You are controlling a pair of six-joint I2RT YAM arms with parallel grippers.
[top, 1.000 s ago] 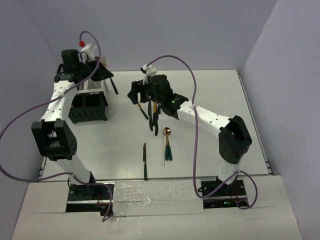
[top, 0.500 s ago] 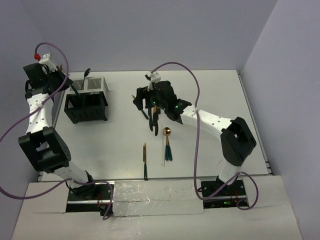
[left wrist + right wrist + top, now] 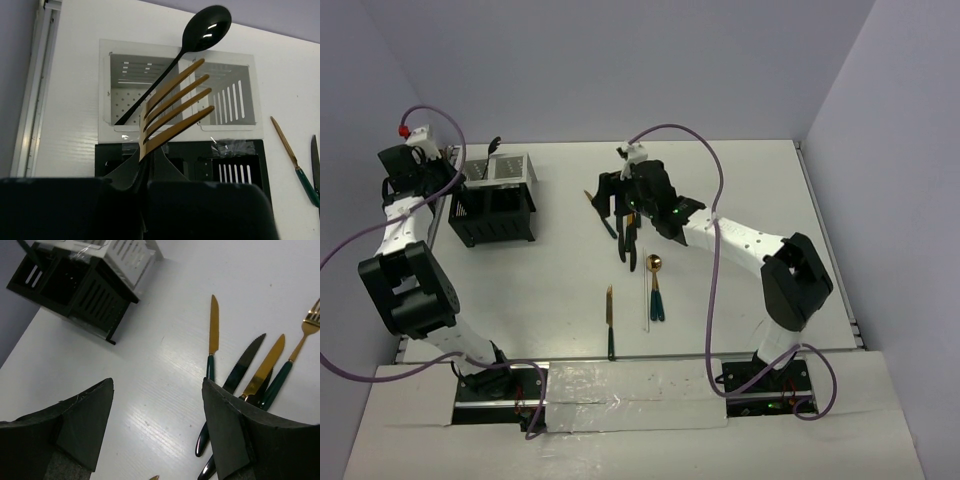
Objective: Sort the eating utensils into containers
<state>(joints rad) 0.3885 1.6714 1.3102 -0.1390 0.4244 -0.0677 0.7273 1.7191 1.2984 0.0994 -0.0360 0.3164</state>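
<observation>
Robotics laboratory test cell. A white counter [image 3: 740,290] is enclosed on three sides by plain pale walls [image 3: 620,60]. A left arm [image 3: 408,225] and a right arm [image 3: 738,238] are bolted at its near edge, loose purple cables [image 3: 668,126] are strung overhead, and the mounting boards are covered with taped sheeting [image 3: 630,385].

gold fork [image 3: 170,107] juts out, gripped by the left pincer [image 3: 146,175]; beyond it a black spoon [image 3: 200,35] leans in the caddy [image 3: 112,157]; gold-bladed knives [image 3: 213,322] lie before the right pincer [image 3: 156,390].

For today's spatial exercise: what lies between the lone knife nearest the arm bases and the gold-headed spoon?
A thin white stick, close beside the spoon; top external view.
</observation>
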